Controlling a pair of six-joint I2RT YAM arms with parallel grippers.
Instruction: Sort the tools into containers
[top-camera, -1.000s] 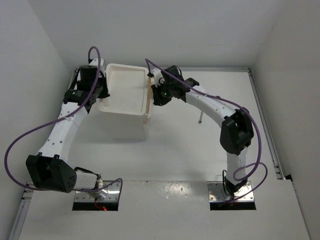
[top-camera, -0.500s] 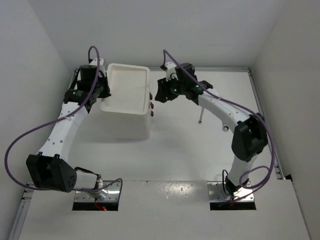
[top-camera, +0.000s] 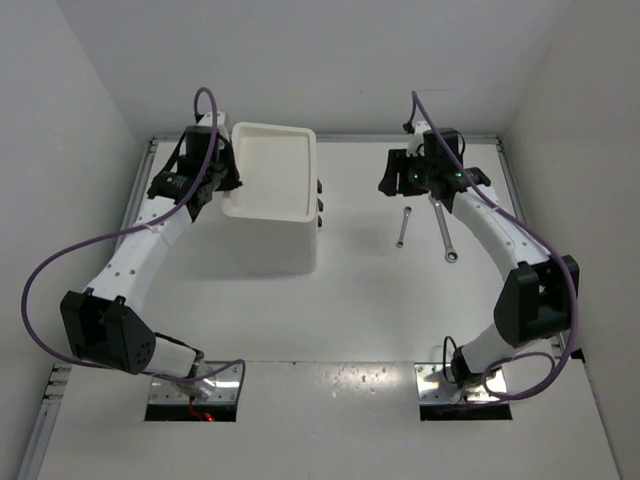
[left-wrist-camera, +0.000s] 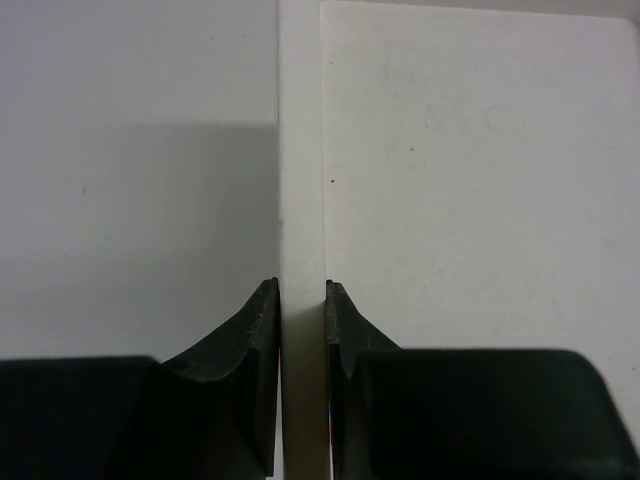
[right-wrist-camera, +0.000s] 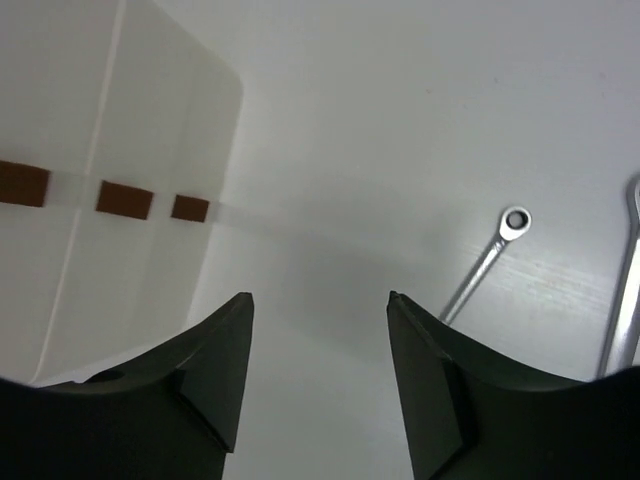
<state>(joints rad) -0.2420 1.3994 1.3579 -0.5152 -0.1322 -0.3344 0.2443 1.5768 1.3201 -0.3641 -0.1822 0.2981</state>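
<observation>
Short wrench (top-camera: 402, 226) — shaft near-to-far — lay just nearside of your right gripper (right-wrist-camera: 320, 300), spread empty; left gripper (left-wrist-camera: 302, 290) clamped the box (top-camera: 270, 170) rim.

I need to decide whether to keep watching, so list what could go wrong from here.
1. The left hand pinches the thin rim of the drawer unit; any sideways arm motion could drag or tip it.
2. The shorter wrench and the longer wrench lie flat and close together, so the open right hand may slip on one or knock the other.
</observation>
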